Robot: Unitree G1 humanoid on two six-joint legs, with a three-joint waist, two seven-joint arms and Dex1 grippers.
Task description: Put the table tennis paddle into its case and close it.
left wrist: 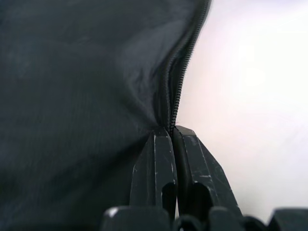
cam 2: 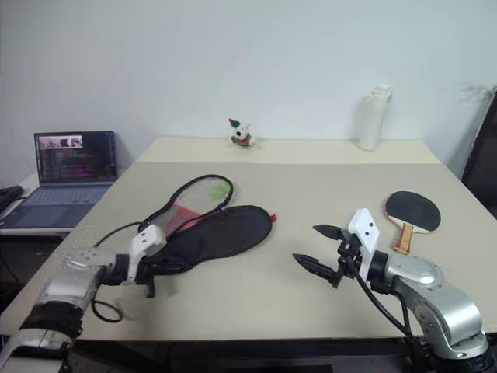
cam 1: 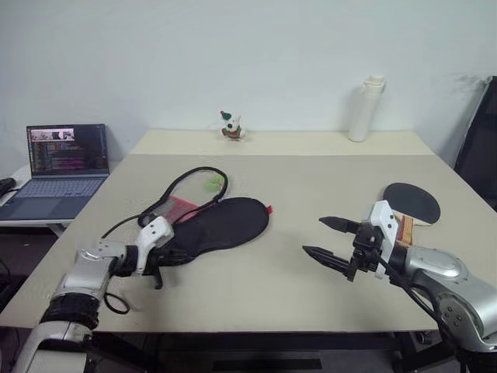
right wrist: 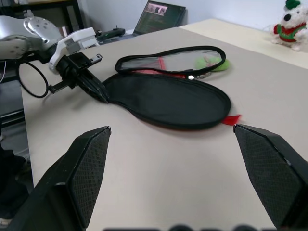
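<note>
- Left pincer [cam 1: 161, 263] clamped on the narrow end of the case [cam 1: 221, 224], at its zipper rim;
- Right pincer [cam 1: 329, 239] gaping, empty; table tennis paddle [cam 1: 412, 203] behind it on the counter [cam 1: 311, 179].

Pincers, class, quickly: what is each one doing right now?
Left pincer: closed on the zipper edge of the case.
Right pincer: open, holding nothing.

Between the case [cam 1: 221, 224] and the table tennis paddle [cam 1: 412, 203] the table [cam 1: 295, 186] lies bare, barred only by the right gripper [cam 1: 330, 238], jaws wide, beside the paddle.
</note>
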